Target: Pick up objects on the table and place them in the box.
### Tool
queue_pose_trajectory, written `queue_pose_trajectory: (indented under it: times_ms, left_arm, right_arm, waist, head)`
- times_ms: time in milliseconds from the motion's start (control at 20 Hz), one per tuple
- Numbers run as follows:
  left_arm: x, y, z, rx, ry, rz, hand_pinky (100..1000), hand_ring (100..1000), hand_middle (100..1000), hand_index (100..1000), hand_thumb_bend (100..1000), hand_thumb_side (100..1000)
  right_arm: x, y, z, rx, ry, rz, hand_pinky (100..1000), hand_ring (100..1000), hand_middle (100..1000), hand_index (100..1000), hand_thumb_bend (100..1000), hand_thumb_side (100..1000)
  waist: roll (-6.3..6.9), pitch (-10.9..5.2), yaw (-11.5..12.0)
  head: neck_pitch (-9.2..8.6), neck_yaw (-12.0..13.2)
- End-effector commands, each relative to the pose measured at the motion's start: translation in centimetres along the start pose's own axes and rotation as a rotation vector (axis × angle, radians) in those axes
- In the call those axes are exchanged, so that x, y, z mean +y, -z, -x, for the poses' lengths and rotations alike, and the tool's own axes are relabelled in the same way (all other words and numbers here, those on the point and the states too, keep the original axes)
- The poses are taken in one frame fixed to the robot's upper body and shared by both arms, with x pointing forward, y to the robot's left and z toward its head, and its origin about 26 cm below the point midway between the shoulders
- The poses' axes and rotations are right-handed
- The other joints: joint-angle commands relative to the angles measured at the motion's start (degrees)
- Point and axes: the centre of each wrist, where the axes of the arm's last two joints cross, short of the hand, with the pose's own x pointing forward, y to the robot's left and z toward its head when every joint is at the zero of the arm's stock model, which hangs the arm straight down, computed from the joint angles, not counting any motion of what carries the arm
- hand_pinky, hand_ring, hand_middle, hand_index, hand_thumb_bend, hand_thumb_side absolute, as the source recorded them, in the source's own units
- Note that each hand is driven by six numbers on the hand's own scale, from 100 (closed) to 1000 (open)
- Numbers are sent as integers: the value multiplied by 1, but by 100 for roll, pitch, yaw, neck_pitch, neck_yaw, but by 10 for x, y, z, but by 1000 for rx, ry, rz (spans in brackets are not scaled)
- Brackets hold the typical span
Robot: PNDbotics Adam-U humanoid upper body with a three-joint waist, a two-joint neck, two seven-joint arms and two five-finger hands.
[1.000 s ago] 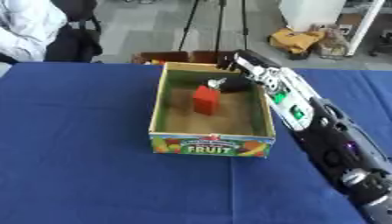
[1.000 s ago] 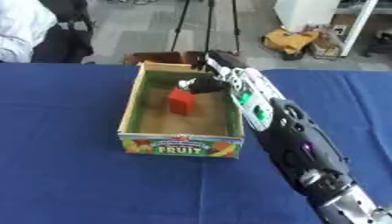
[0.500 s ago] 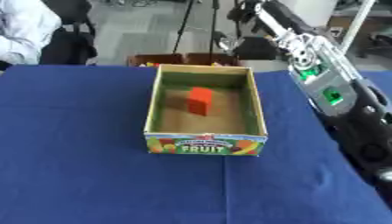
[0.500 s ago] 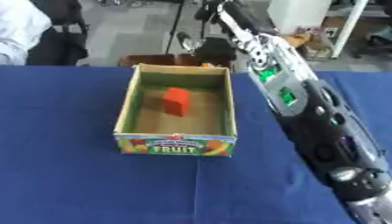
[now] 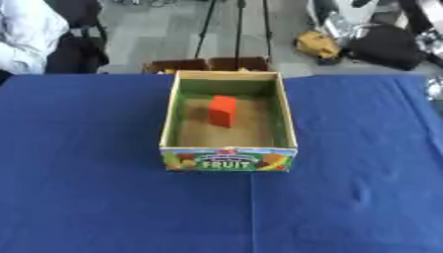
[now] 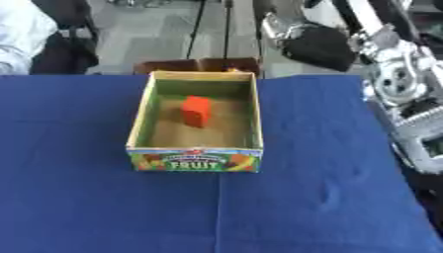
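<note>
The red block (image 5: 221, 110) stands inside the box (image 5: 169, 129), toward 12 o'clock. The right arm (image 6: 400, 84) rises at 3 o'clock; its hand's state cannot be told. No left hand shows. Judged: scan the blue cloth (image 5: 86, 188) for remaining objects before reaching again.

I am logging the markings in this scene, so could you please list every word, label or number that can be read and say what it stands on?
"FRUIT": in large letters on the front panel of the cardboard box, among pictures of fruit.
A line of smaller print above "FRUIT" on the same panel: too blurred to read.
The red block inside the box: no visible text.
The blue tablecloth: no text.
</note>
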Motion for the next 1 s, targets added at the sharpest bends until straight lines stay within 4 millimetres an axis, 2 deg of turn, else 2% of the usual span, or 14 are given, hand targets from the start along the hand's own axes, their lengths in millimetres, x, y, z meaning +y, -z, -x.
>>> queue_pose_trajectory:
  times_ms: [50, 150, 200, 300, 400, 650, 1000]
  left_arm:
    - [6, 6, -2, -35, 21, -9, 860, 925, 884, 985, 115, 1000]
    - [7, 6, -2, -38, 22, -11, 860, 926, 884, 985, 117, 1000]
    - [7, 6, -2, -39, 22, -12, 860, 926, 884, 985, 117, 1000]
    - [7, 6, -2, -40, 23, -14, 861, 927, 885, 986, 119, 1000]
    - [7, 6, -2, -43, 23, -18, 861, 927, 886, 986, 121, 1000]
    - [7, 5, -1, -45, 23, -26, 861, 927, 887, 987, 127, 1000]
    - [7, 2, -1, -47, 14, -40, 860, 926, 886, 987, 133, 1000]
  right_arm:
    - [-18, -4, 2, -112, 74, 206, 619, 741, 708, 778, 100, 711]
    - [-18, -12, 9, -179, 125, 305, 640, 762, 739, 797, 100, 771]
    - [-17, -16, 12, -211, 143, 337, 640, 762, 739, 797, 100, 771]
    - [-15, -22, 16, -287, 160, 382, 671, 791, 770, 818, 100, 917]
    - [-13, -29, 21, -355, 165, 431, 700, 809, 786, 830, 100, 998]
    - [-3, -46, 30, -447, 161, 529, 740, 825, 799, 843, 100, 1000]
    - [14, -67, 37, -452, 177, 545, 731, 803, 786, 833, 100, 1000]
  waist:
    - [103, -245, -46]
    - [132, -260, -91]
    - [143, -265, -105]
    - [176, -285, -155]
    - [199, -303, -193]
    - [232, -322, -223]
    - [208, -300, -278]
  head:
    - [101, 129]
    - [135, 164]
    - [145, 176]
    - [207, 213]
    - [265, 233]
    - [348, 270]
    - [300, 370]
